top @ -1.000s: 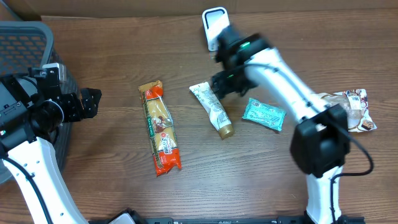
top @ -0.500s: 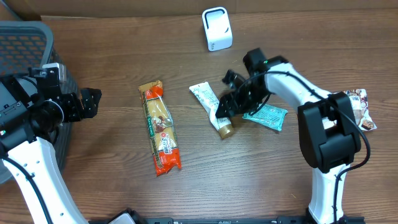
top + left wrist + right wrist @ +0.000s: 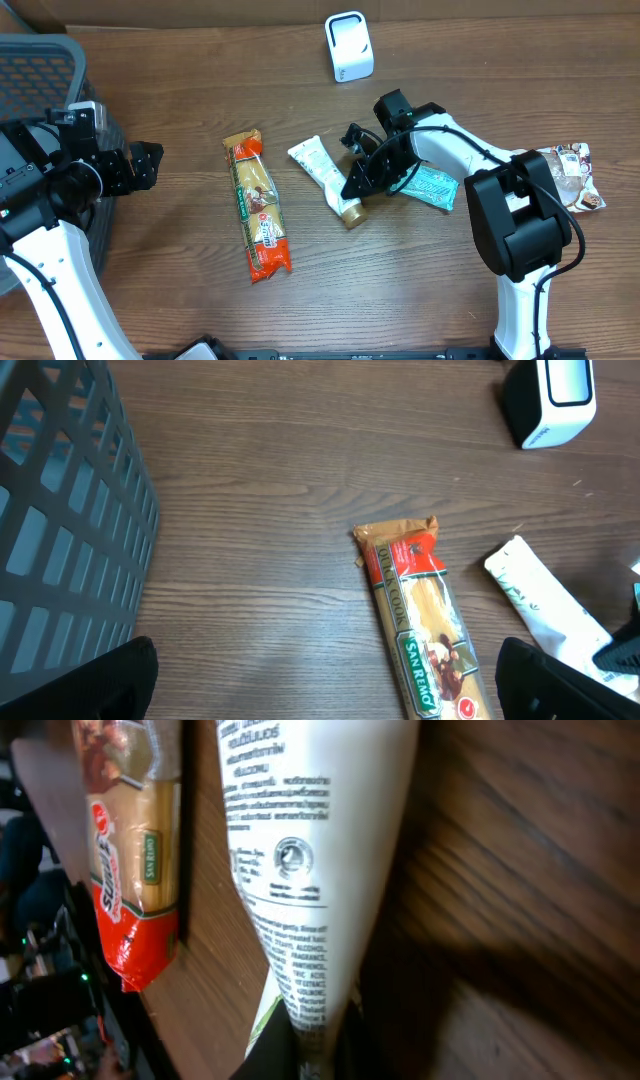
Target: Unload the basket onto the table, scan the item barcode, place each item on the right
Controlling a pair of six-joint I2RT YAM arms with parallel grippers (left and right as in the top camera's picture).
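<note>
Now my right jaws are clamped on the cap end of the tube [image 3: 318, 168], lying on the counter [image 3: 200, 80] this side of the scanner [image 3: 349, 46] — gripped low, I judge, to leave its print bare for scanning — while my left jaws gape well left of it.

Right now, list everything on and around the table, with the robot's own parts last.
scanner: one, white, far side of the table, centre
pasta packet: one, orange and red, left of centre
tube: one, white with gold cap, centre
sachet: one, teal, right of the tube
snack packet: one, white and brown, right edge
basket: one, grey, far left
table: one, brown wood
left gripper: one, black, open, beside the basket
right gripper: one, black, shut on the tube near its cap
</note>
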